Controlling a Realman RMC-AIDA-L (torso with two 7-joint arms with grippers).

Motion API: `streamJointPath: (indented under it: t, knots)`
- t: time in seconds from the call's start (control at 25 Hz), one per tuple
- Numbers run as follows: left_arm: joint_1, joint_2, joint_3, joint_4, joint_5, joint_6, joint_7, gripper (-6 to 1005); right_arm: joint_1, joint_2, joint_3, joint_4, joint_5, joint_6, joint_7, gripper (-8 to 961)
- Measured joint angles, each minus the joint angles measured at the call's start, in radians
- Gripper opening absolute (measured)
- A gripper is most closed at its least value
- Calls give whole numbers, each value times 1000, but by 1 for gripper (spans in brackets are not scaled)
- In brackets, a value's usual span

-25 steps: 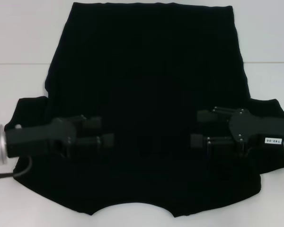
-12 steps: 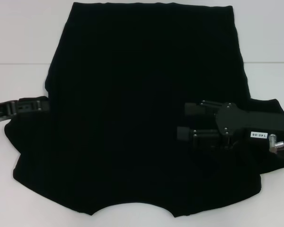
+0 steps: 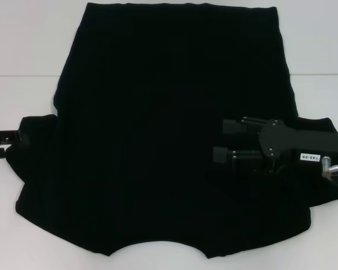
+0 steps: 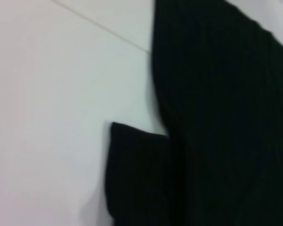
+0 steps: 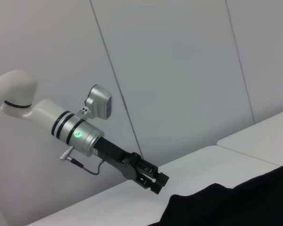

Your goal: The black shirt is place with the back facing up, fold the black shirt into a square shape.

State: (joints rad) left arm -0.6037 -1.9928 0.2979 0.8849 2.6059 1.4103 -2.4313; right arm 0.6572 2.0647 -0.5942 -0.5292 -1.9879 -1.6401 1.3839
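flatly, the black shirt (image 3: 174,135) lies spread over the white tabletop (image 3: 22,50), long axis running near edge to far edge, curved neckline toward the near edge. right gripper (image 3: 221,140) hovers over its right half, fingers spread, empty. only the right wrist view shows the left gripper (image 5: 153,181) whole, beyond the left sleeve; whether spread i cannot tell.

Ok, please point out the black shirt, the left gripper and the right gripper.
black shirt (image 3: 169,112): head view, middle of the back panel.
left gripper (image 5: 153,180): right wrist view, between its fingertips, beside the sleeve.
right gripper (image 3: 228,140): head view, between its fingertips, over the shirt.
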Motion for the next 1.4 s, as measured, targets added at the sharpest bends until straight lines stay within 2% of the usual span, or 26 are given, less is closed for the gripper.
streamJointPath:
  t: [0.28, 0.52, 0.88, 1.4]
  knots:
    - [-34, 7, 28, -30, 115, -73, -98, 815, -4, 2, 1, 0, 0, 7, 1, 911]
    - [-57, 13, 56, -100, 119, -144, -115, 815, -9, 3, 1, 0, 0, 4, 1, 911]
    - [-62, 5, 98, -113, 147, -235, -160, 814, -12, 1, 2, 0, 1, 7, 4, 912]
    - [-73, 1, 98, -138, 139, -247, -149, 814, -12, -2, 2, 0, 2, 8, 4, 913]
